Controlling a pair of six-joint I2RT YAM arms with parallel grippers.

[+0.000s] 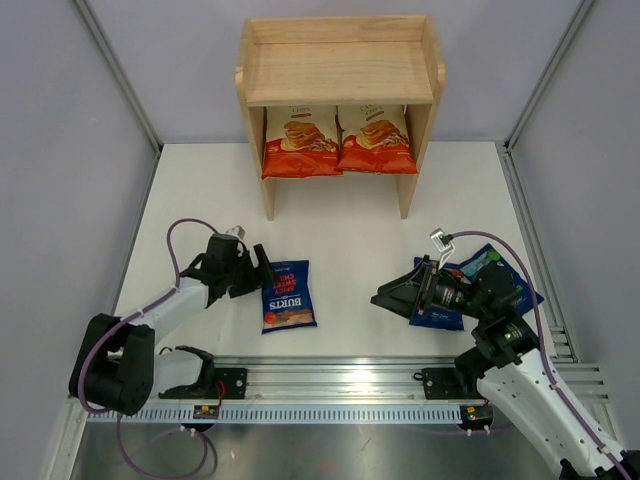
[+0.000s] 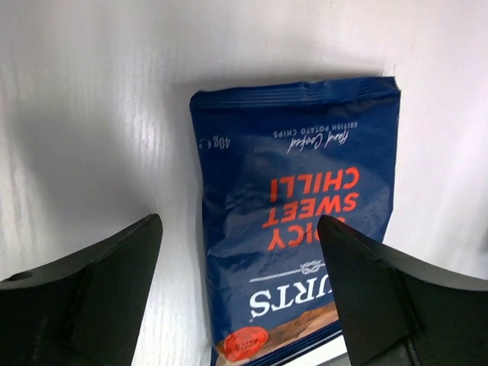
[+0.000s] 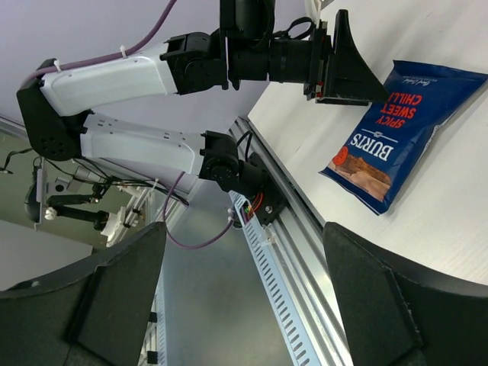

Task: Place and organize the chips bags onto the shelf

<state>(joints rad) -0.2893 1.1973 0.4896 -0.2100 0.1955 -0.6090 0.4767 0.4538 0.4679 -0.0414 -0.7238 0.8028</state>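
On the white surface (image 1: pixel 350 225) the left arm (image 1: pixel 170 300) lies low and stretched rightward, its jaws spread apart at the upper left edge of a flat dark blue BURTS bag (image 1: pixel 288 296). The right arm (image 1: pixel 530 385) folds back on itself and points left, with its jaws wide and empty just left of the other blue bags (image 1: pixel 480 262). Two orange-red bags (image 1: pixel 300 145) stand side by side on the lower tier of the shelf (image 1: pixel 340 70).

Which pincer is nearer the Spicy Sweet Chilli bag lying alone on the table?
Left. The left pincer is open right beside the bag, at its left edge. The right pincer is well off to the bag's right, clearly apart from it.
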